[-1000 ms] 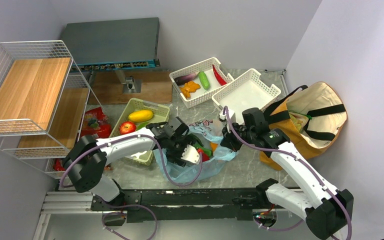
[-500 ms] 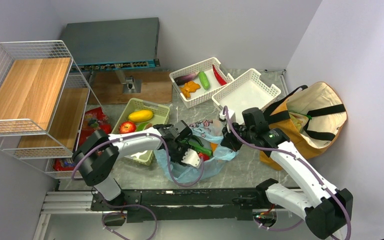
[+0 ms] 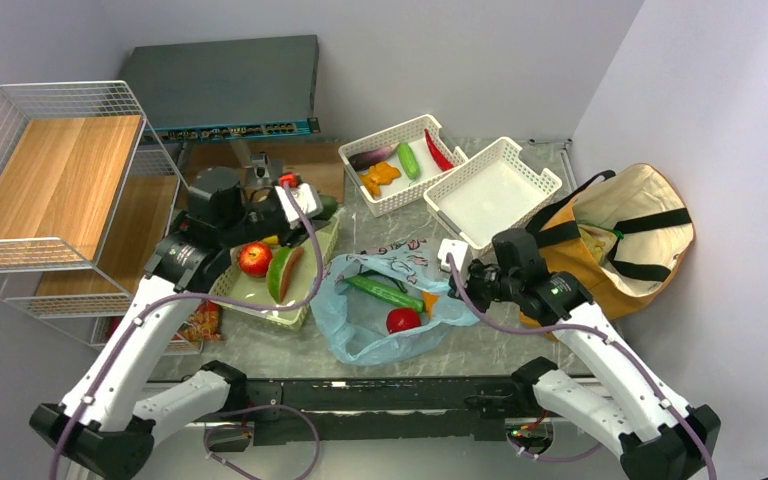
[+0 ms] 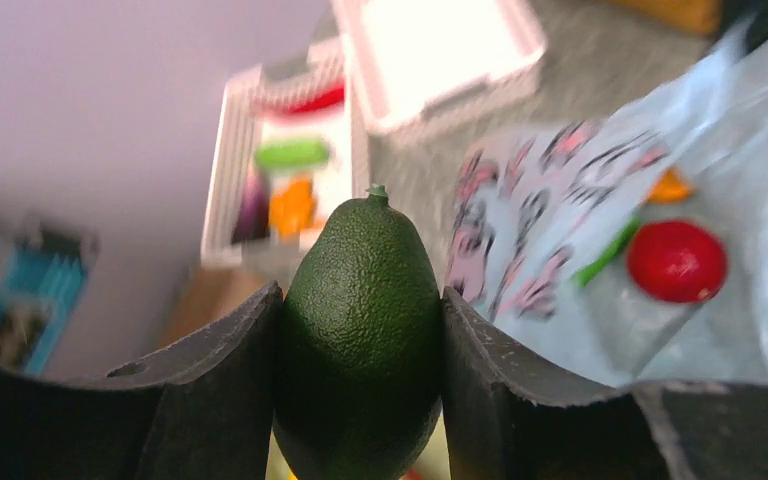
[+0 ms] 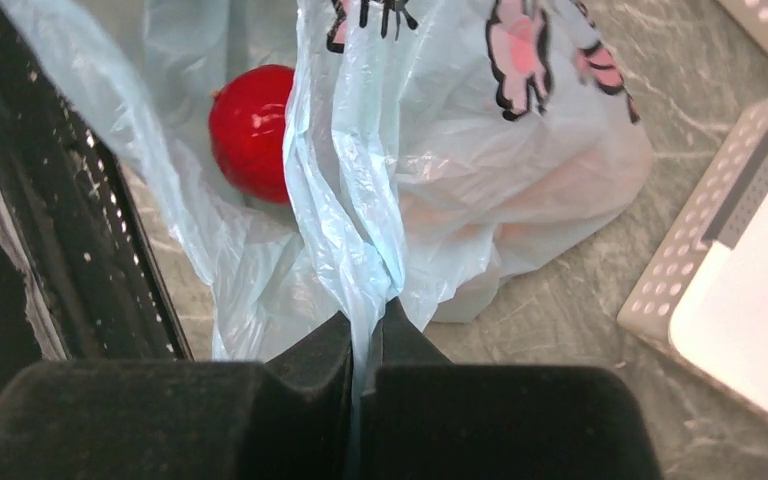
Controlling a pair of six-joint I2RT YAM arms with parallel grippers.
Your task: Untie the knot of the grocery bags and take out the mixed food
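The light-blue plastic bag (image 3: 380,335) lies open at the table's front middle. Inside it are a green cucumber (image 3: 385,291), a red round fruit (image 3: 403,320) and an orange carrot (image 3: 430,301). My left gripper (image 3: 312,205) is shut on a dark avocado (image 4: 365,320) and holds it above the green basket's (image 3: 305,305) far end. That basket holds a red apple (image 3: 254,258) and a watermelon slice (image 3: 282,272). My right gripper (image 5: 365,330) is shut on the bag's right edge (image 5: 345,230). The brown canvas tote (image 3: 650,285) lies open at the right.
A white basket (image 3: 385,203) with eggplant, cucumber, chili and an orange piece stands at the back, with an empty white basket (image 3: 490,190) beside it. A wire shelf (image 3: 60,190) and a red snack pack (image 3: 190,245) are at the left. A grey box (image 3: 225,85) stands behind.
My left gripper has come up out of the blue bag with the avocado and swung left and back over the green basket. The right gripper still holds the bag's edge, in about the same place.
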